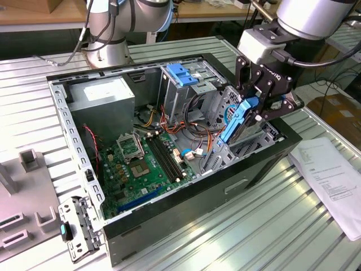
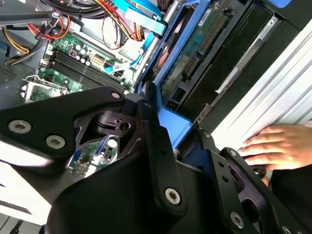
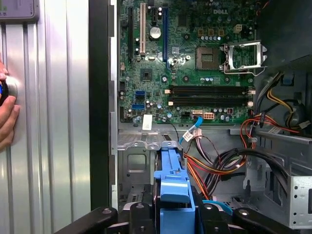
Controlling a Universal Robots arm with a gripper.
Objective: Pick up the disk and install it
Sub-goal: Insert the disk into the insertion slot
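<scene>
My gripper [image 1: 253, 108] is shut on the disk [image 1: 236, 121], pinching its blue carrier rail. The disk stands on edge, tilted, over the grey metal drive bay [image 1: 217, 155] at the open computer case's corner on the exterior view's right. Its lower end reaches down to the bay's frame. In the second wrist view the disk's green circuit-board underside [image 2: 195, 48] and blue rail [image 2: 171, 123] run between my black fingers [image 2: 156, 146]. The first wrist view shows the blue rail [image 3: 173, 178] edge-on between the fingers, above the bay.
The open case [image 1: 186, 209] holds a green motherboard [image 1: 141, 164], cable bundles [image 1: 194, 121] and a drive cage with a blue latch [image 1: 181, 73]. A person's hand [image 2: 278, 146] rests on the ribbed table beside the case. Paper sheets [image 1: 333, 175] lie right; grey fixtures [image 1: 22, 186] left.
</scene>
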